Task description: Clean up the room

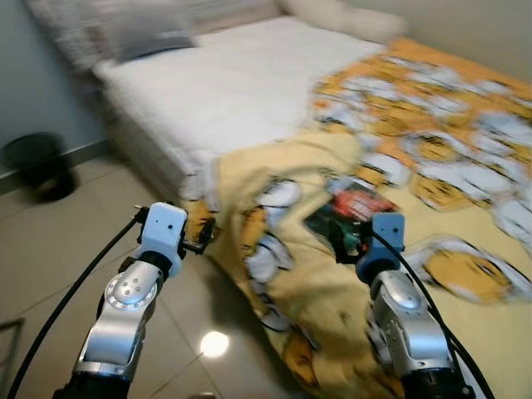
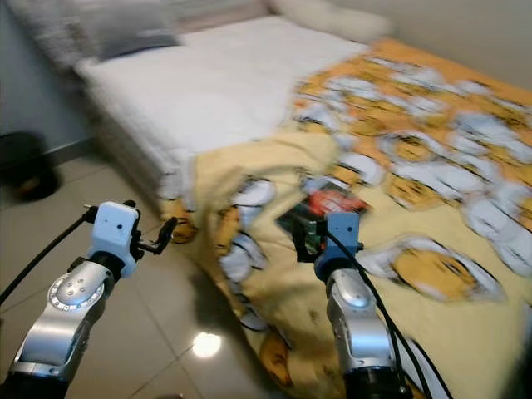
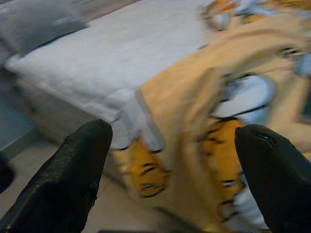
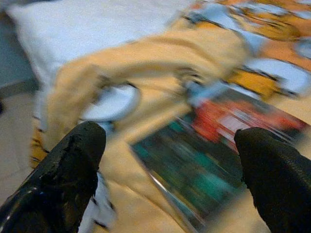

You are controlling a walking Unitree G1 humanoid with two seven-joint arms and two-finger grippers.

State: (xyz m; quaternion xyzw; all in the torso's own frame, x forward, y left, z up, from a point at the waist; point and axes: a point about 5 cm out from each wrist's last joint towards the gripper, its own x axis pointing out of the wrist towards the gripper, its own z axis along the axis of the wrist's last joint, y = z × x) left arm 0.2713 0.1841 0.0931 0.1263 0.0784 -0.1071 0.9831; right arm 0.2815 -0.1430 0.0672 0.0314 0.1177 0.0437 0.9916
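A yellow cartoon-print blanket lies rumpled over the bed and hangs off its near edge toward the floor. On it rests a dark green and red book, flat on a fold. My right gripper is open, its fingers spread just short of the book. My left gripper is open too, held over the tile floor and facing the blanket's drooping corner at the bed's side. The views are blurred.
The bare white mattress takes up the bed's far half, with a grey pillow and a pale pillow at its head. A black bin stands on the tile floor by the wall at left.
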